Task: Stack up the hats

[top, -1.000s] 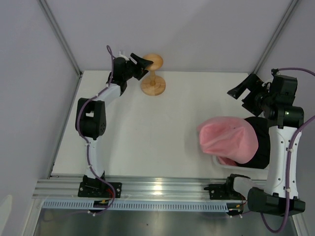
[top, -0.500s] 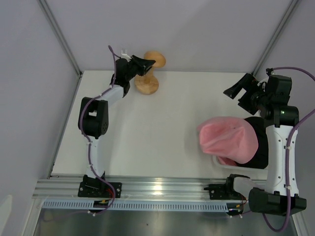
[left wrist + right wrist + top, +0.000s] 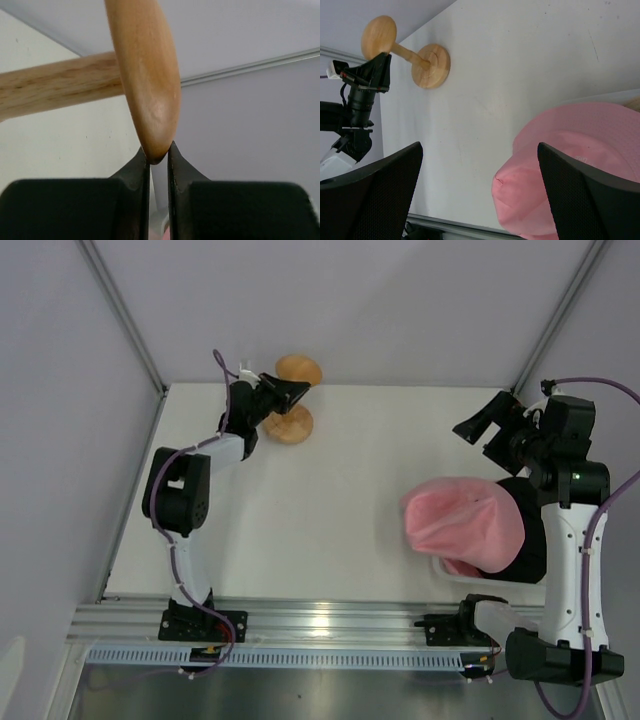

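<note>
Pink hat (image 3: 463, 525) lies at the near right of the table (image 3: 350, 500), draped over a white basket (image 3: 448, 568) next to the R arm. Top view: left fingers (image 3: 292, 390) pinch the round top of a tilted wooden stand (image 3: 288, 425) at far left; right fingers (image 3: 478, 424) are spread, apart from the hat. Left wrist cam: both fingers press on the disc's rim. Right wrist cam: fingers wide open, hat at lower right, stand well apart.
</note>
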